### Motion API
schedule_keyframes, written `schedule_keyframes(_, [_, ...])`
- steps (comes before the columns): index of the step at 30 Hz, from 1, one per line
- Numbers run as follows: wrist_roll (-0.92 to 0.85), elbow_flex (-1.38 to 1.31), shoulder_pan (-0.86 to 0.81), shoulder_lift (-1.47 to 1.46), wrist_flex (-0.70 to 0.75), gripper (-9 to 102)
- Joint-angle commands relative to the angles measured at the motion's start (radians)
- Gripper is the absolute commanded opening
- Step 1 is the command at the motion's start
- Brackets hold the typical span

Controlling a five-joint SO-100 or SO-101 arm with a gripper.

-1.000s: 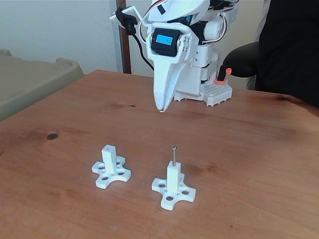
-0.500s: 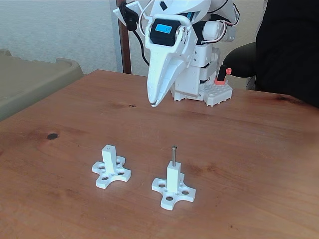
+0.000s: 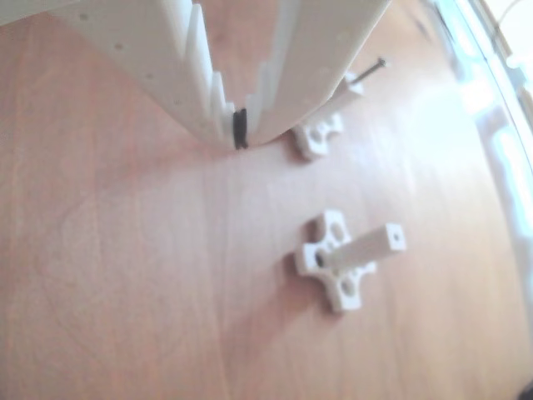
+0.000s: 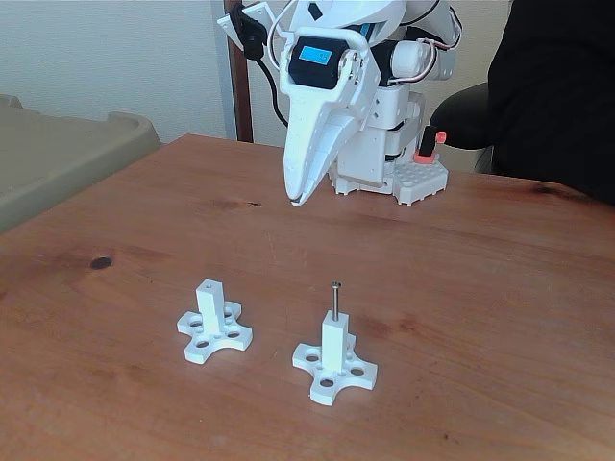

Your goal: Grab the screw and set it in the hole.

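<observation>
From my feed I see the gripper with its jaws closed, empty, above the wooden table. Behind it, the screw sticks out of one white post. Nearer, a second post shows its empty hole.

brown wooden table; dark knot

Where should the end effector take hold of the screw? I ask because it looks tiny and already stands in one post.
Probably on the bare shank just under the head of the screw, coming straight down from above. It stands upright in the right post in the fixed view, so only that upper part is free. The end effector, shut, hangs well behind it.
</observation>
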State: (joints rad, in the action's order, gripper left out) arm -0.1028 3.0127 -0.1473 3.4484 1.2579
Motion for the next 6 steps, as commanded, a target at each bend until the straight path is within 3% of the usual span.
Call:
schedule_keyframes(1, [-0.015, -0.014, 0.003, 0.018, 0.063, -4])
schedule_keyframes(6, [-0.015, -0.014, 0.003, 0.018, 0.063, -4])
